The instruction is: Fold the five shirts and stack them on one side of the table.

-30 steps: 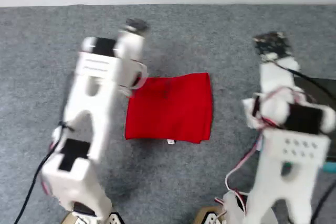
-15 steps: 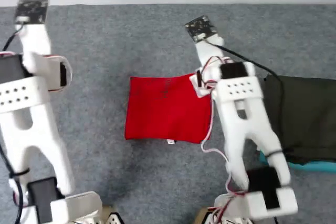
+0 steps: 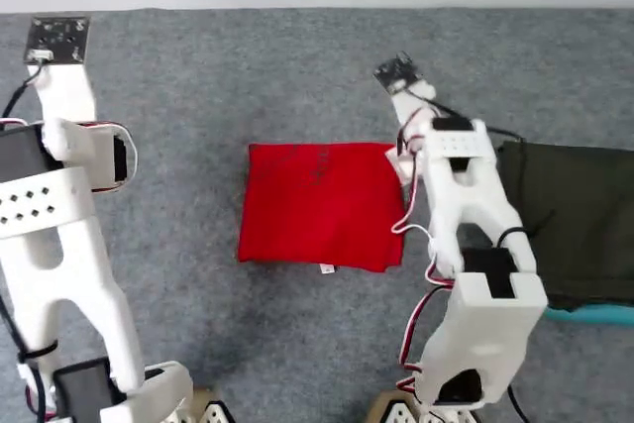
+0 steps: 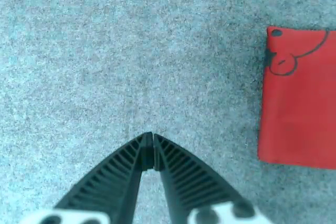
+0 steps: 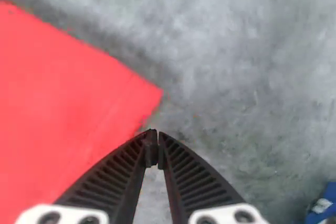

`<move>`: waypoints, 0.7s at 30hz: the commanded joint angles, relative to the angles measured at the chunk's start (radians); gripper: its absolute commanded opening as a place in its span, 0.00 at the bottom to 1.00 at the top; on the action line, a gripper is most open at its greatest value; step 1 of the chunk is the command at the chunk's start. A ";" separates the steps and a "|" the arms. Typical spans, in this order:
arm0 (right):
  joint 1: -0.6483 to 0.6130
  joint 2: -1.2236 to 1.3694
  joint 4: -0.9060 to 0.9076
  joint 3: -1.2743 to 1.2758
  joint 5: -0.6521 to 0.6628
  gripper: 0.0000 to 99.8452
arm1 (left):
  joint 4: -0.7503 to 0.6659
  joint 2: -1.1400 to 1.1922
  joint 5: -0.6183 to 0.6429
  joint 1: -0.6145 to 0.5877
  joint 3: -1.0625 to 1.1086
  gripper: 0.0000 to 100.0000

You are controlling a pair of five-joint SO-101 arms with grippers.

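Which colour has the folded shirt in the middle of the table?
The folded rectangular cloth shirt is bright red; the high view shows it best.

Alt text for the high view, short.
A folded red shirt lies mid-picture on the grey table, the right arm over its right edge. The left arm stands apart at the left; a dark shirt lies at the right on something teal.
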 commanded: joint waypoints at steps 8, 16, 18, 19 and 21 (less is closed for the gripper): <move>-0.189 -0.067 0.535 -0.364 -0.008 0.01 | 0.017 -0.032 0.005 -0.002 -0.004 0.00; -0.236 -0.041 0.731 -0.381 -0.239 0.01 | 0.017 -0.032 0.005 -0.003 -0.004 0.00; -0.239 -0.005 0.736 -0.381 -0.269 0.01 | 0.017 -0.032 0.005 -0.003 -0.004 0.00; -0.239 0.016 0.736 -0.381 -0.285 0.01 | 0.017 -0.032 0.005 -0.003 -0.004 0.00; -0.234 0.077 0.737 -0.381 -0.319 0.01 | 0.017 -0.032 0.005 -0.003 -0.004 0.00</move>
